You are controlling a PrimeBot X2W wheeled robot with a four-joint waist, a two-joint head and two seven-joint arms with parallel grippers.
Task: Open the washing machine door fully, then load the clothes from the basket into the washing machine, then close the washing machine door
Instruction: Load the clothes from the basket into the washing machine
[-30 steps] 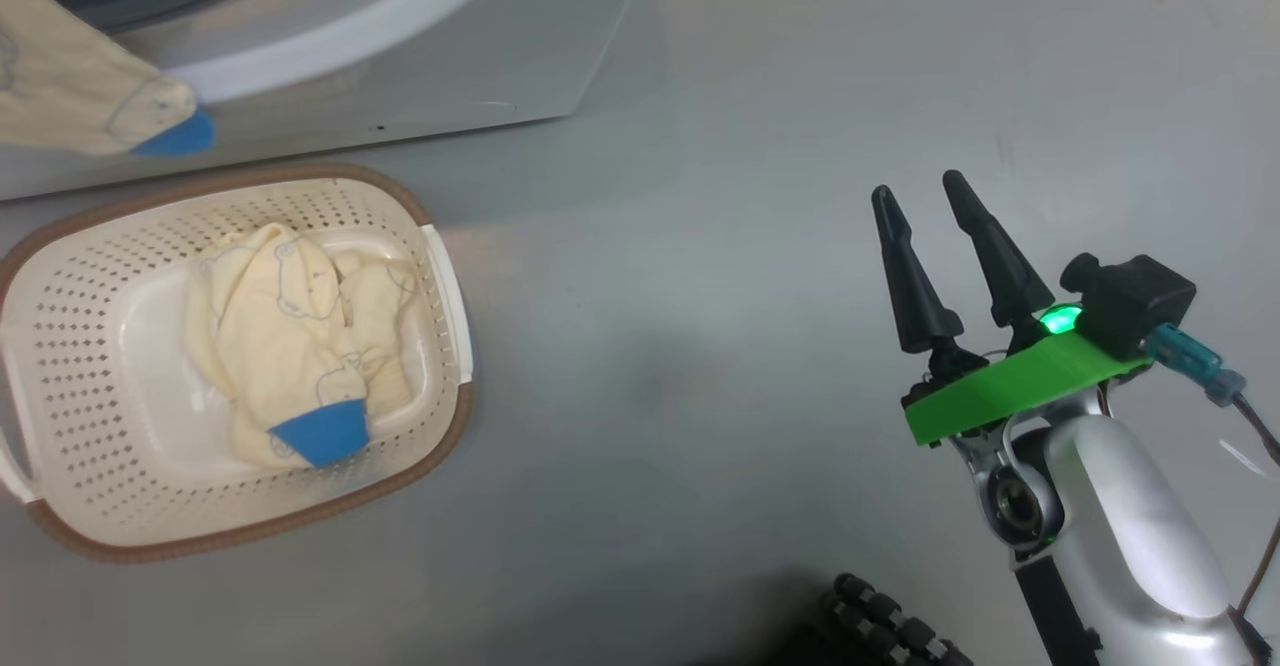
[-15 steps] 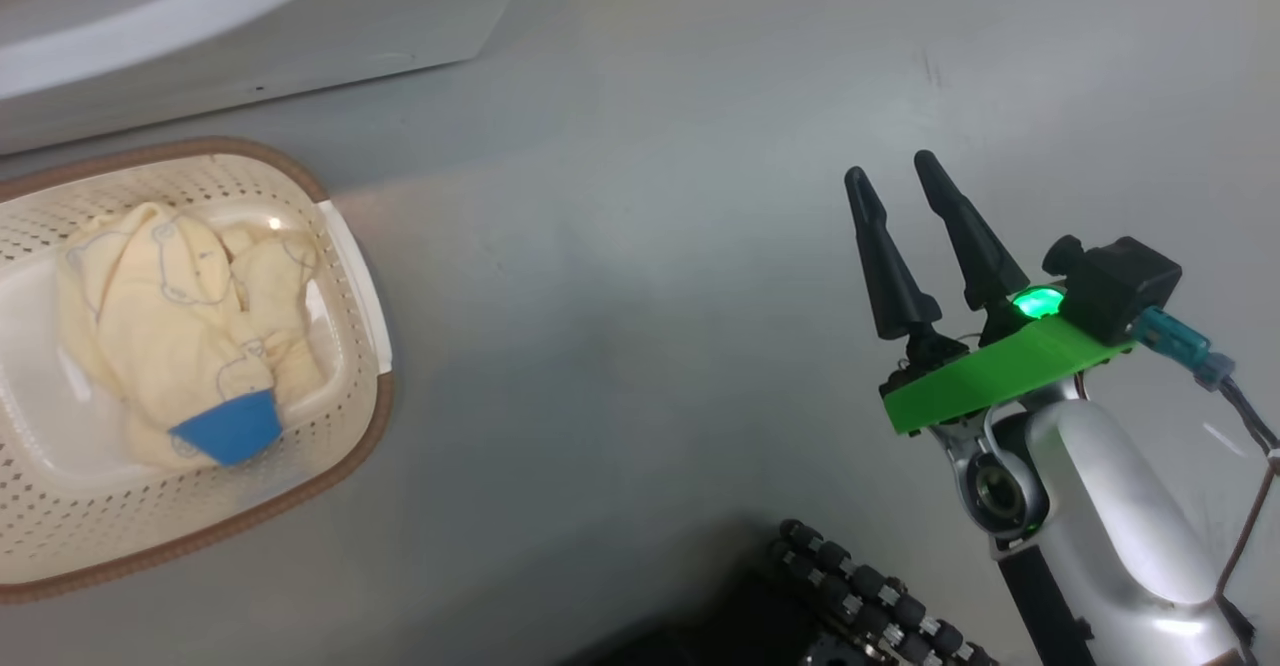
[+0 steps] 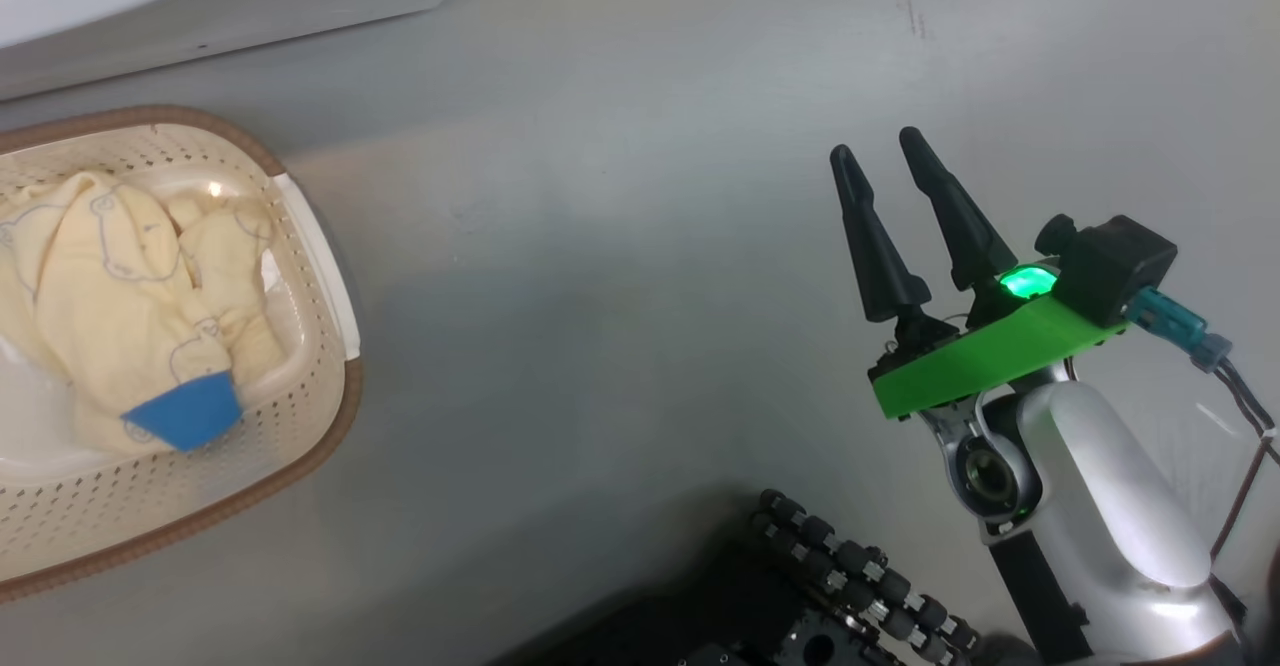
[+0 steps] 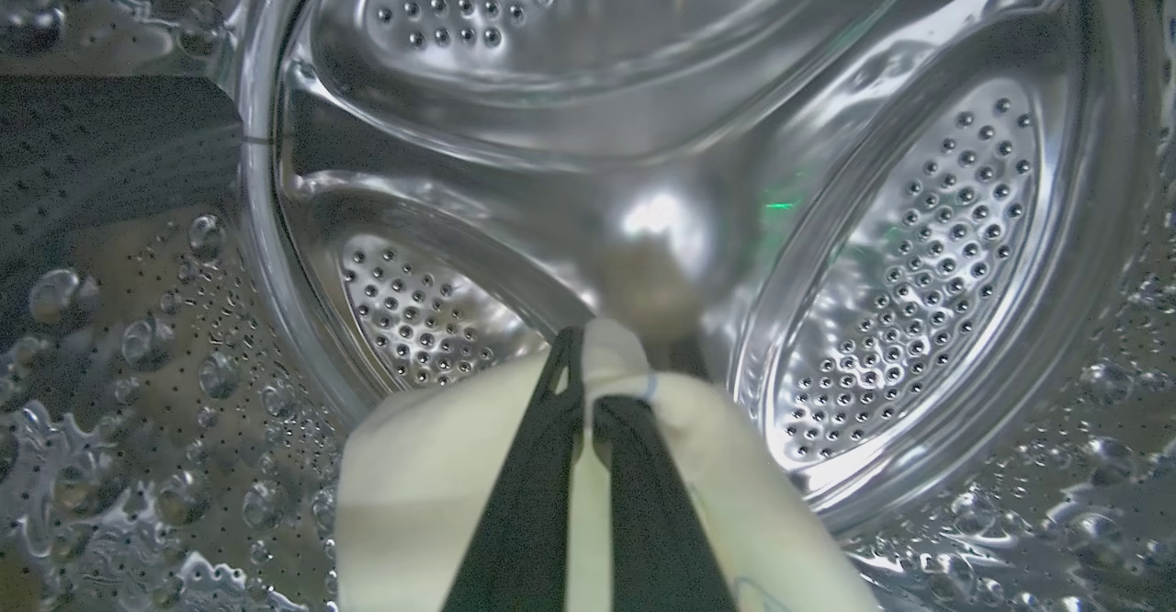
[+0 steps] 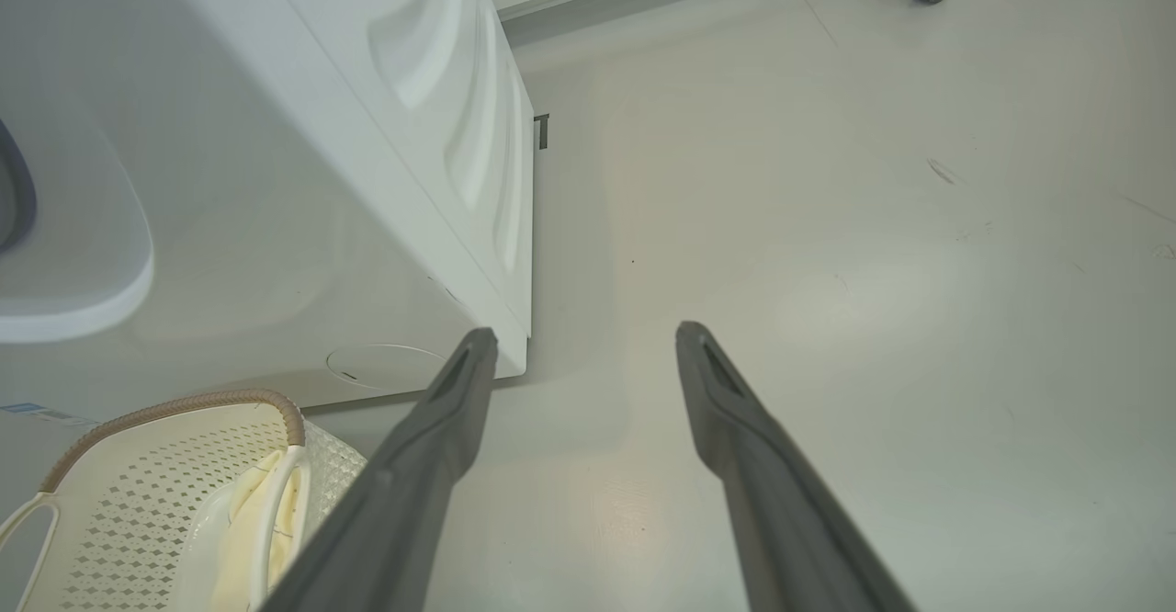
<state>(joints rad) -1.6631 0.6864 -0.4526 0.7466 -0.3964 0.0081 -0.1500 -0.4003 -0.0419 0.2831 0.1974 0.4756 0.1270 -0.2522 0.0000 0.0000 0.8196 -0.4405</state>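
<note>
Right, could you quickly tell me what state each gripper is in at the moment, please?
Left gripper: shut on a cream garment inside the drum.
Right gripper: open, empty, over the floor.

The basket runs off the left edge, its clothes cut with it. The washing machine is just a sliver up top. The left gripper hides part of its garment, which spills past the bottom edge.
</note>
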